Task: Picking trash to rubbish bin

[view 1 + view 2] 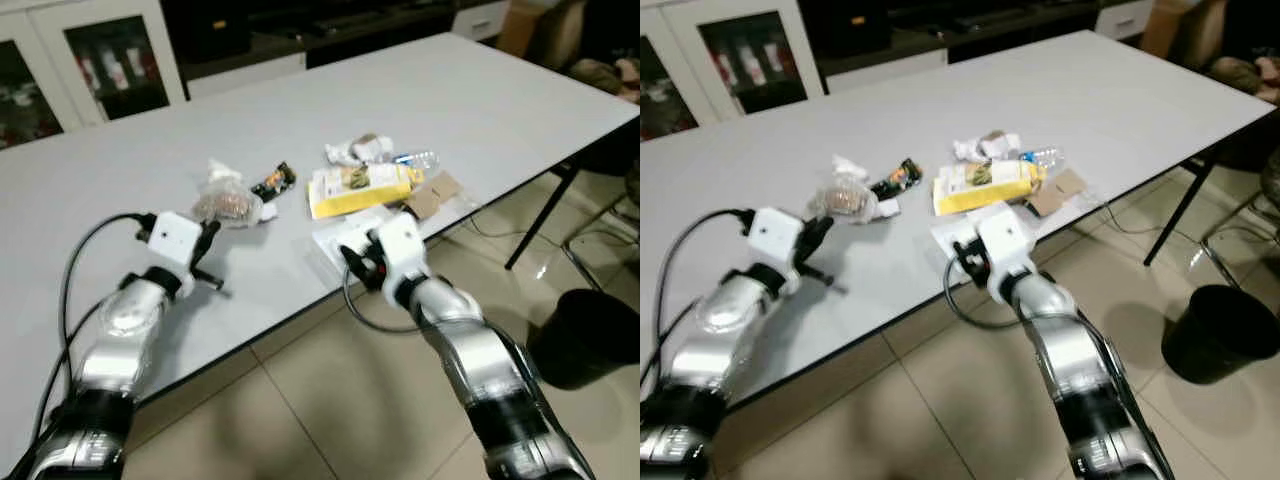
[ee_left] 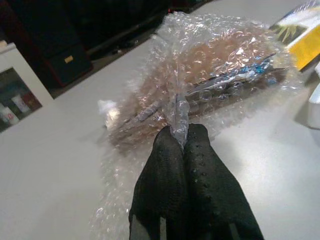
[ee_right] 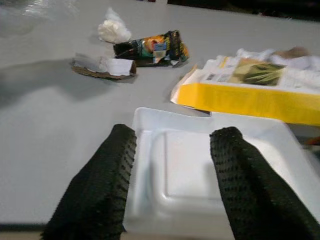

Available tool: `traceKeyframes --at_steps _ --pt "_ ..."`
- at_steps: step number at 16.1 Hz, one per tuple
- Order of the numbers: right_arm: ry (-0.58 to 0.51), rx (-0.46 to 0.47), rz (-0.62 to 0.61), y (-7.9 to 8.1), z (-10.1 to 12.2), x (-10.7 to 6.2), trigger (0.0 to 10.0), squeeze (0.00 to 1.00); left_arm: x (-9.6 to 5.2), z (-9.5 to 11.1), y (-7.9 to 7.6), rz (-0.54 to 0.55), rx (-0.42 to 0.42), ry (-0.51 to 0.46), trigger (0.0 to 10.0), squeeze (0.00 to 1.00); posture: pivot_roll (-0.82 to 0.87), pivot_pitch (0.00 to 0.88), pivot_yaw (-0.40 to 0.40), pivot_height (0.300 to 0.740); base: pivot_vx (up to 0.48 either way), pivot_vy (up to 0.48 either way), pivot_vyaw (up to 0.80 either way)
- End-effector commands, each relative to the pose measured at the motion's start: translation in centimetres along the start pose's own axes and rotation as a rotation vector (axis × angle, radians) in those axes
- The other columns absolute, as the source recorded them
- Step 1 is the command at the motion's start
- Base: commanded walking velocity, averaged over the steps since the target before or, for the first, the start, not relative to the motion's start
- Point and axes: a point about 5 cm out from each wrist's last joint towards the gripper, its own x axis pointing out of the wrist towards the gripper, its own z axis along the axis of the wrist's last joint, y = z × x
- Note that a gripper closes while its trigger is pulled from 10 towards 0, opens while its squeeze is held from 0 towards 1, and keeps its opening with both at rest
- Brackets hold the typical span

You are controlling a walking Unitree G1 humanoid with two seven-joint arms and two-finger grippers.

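Pinching the bubble wrap with the left gripper, fingers pressed together on a thin fold of film at its near edge, bundle held up off the table beside a dark wrapper. Hovering over the white tray near the table's front edge with the right gripper, fingers spread wide and apart from it. Better to carry the bundle steadily and slowly, since so slight a fold may slip or tear. Worth keeping the load low and clear of the yellow packet while turning toward the black bin on the floor, well off to the right.
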Motion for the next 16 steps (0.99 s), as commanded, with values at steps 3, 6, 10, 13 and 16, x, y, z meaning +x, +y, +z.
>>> traceKeyframes --at_steps 3,6,10,13,16 --pt "0.107 0.017 0.101 1.4 -0.4 3.2 10.0 1.0 -1.8 1.5 0.1 -0.042 0.03 0.002 0.0 0.0 -0.03 0.003 0.003 0.74 0.0 0.0 0.0" --pt "0.183 0.035 0.102 2.7 -0.7 4.7 10.0 1.0 -2.7 2.4 0.4 -0.035 0.026 0.02 0.0 0.0 -0.03 0.013 -0.003 0.74 0.0 0.0 0.0" --pt "0.216 0.081 0.083 3.8 0.1 6.3 10.0 1.0 -3.3 3.1 0.5 -0.033 0.03 0.051 0.0 0.0 -0.02 0.033 -0.007 0.74 0.0 0.0 0.0" --pt "0.208 0.054 0.074 3.9 1.7 7.2 10.0 1.0 -3.3 3.2 0.6 -0.035 0.025 0.067 0.0 0.0 -0.04 0.034 0.004 0.74 0.0 0.0 0.0" --pt "0.166 0.02 0.071 3.6 3.5 7.7 10.0 1.0 -3.2 3.5 0.4 -0.049 0.026 0.067 0.0 0.0 -0.03 0.041 -0.017 0.74 0.0 0.0 0.0"
